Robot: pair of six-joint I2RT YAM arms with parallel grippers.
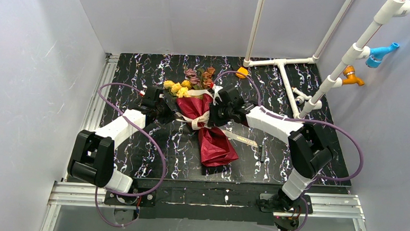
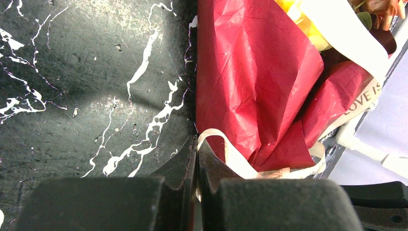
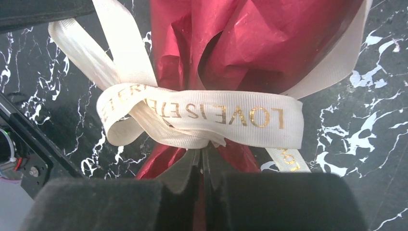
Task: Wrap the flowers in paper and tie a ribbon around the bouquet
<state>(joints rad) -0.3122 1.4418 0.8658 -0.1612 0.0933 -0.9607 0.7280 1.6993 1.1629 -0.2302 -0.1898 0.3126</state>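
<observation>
The bouquet lies mid-table: red paper (image 1: 214, 145) wrapped around the flowers (image 1: 186, 83), whose yellow and pink-brown blooms stick out at the far end. The cream ribbon (image 1: 198, 120) with gold lettering circles the waist of the paper cone, and a tail trails right. My left gripper (image 1: 175, 115) is on the bouquet's left; in the left wrist view it (image 2: 197, 144) is shut on a loop of ribbon (image 2: 231, 154) beside the paper (image 2: 250, 72). My right gripper (image 1: 209, 117) is on the bouquet's right; its jaws (image 3: 202, 153) pinch the lower edge of the ribbon band (image 3: 216, 115) over the paper (image 3: 250, 38).
A white pipe frame (image 1: 284, 72) stands at the back right, with orange (image 1: 353, 76) and blue (image 1: 381, 53) fittings. A small orange cap (image 1: 241, 72) lies by the blooms. A small dark comb-like piece (image 1: 262, 152) lies right of the cone. Purple cables loop around both arms.
</observation>
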